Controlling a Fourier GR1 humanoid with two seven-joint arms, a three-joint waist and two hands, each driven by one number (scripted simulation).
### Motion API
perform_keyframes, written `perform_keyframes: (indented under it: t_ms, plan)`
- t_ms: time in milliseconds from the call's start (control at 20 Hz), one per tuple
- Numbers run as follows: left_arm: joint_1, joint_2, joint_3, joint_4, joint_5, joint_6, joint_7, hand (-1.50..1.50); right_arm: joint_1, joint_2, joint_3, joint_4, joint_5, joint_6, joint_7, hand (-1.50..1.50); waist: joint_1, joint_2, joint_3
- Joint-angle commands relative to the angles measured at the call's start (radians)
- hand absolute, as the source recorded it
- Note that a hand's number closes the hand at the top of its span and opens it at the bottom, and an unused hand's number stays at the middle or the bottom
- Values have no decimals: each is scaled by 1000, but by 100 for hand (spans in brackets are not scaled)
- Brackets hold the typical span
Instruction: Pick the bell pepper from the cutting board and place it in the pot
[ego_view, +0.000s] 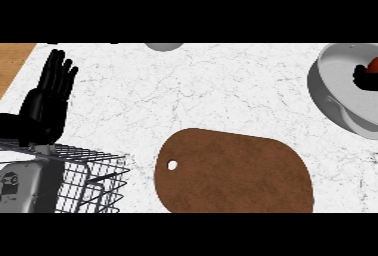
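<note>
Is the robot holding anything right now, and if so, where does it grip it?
The left hand holds nothing; it rests open, fingers up. Over the pot, black fingers of the right hand touch something red, mostly cut off; which part they grip cannot be told.

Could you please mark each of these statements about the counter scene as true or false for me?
1. The bell pepper lies on the cutting board. False: the brown cutting board is bare; something red shows inside the pot at the right edge.
2. The left hand is open, fingers up, at the view's left. True.
3. The pot stands on the cutting board. False: it stands apart from it on the white counter.
4. A wire basket sits at the lower left. True.
5. The right hand grips the basket. False: its dark fingers show inside the pot.
</note>
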Motion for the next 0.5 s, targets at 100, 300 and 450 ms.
perform_keyframes:
  t_ms: [100, 300, 450]
  plan:
    - [18, -7, 6, 4, 14, 1, 8, 0, -9, -102, -119, 232, -126, -94, -228, 150, 10, 5, -6]
    - [74, -36, -31, -21, -12, 8, -24, 0, 16, -127, -153, 393, -153, -182, -361, 150, 14, 5, -5]
    - [-2, -24, -8, 54, -12, 15, -25, 0, -64, -158, -166, 524, -166, -210, -405, 150, 11, 7, -6]
